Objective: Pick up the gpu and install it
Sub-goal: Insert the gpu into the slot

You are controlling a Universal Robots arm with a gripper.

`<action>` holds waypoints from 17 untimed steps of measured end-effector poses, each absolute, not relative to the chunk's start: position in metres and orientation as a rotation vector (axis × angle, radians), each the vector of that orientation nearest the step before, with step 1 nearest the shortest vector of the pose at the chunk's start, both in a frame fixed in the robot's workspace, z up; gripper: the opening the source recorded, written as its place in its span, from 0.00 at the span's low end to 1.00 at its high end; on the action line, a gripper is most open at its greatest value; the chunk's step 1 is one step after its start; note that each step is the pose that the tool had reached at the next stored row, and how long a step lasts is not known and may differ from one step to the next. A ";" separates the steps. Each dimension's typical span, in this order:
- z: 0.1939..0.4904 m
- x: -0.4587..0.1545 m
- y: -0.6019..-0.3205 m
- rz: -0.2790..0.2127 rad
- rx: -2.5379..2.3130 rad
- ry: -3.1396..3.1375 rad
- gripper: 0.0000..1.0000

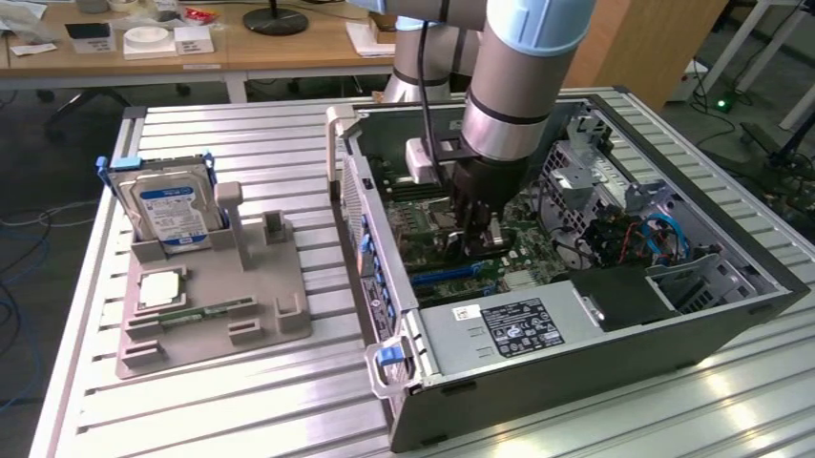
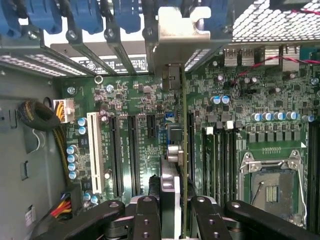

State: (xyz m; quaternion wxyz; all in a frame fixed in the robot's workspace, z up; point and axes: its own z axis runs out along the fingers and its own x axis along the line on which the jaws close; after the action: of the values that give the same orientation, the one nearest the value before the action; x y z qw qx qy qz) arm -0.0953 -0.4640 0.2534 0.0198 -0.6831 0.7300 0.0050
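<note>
My gripper [image 1: 474,234] reaches down into the open computer case [image 1: 598,367], just above the green motherboard [image 1: 440,248]. In the wrist view the gripper [image 2: 172,212] is shut on the gpu [image 2: 171,182], which I see edge-on between the two black fingers [image 2: 147,215]. The card stands upright over the black expansion slots [image 2: 134,150]. Its silver end bracket [image 2: 182,30] sits against the case's rear slot openings. From the wrist view I cannot tell whether the card's lower edge is seated in a slot.
Outside the case, on the exterior view's left, a grey fixture [image 1: 255,334] holds a silver hard drive [image 1: 172,210] with a blue label, a square chip [image 1: 163,286] and a narrow memory stick [image 1: 204,312]. A power supply [image 1: 510,329], drive cage and cables [image 1: 650,239] crowd the case.
</note>
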 end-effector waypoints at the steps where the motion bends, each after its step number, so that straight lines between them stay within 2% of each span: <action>1: 0.253 -0.096 -0.464 0.016 -2.119 2.265 0.28; 17: 0.238 -0.101 -0.465 0.016 -2.119 2.265 0.28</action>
State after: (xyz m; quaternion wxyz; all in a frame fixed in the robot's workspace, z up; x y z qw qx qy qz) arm -0.1015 -0.4647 0.2379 0.0199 -0.6831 0.7300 0.0050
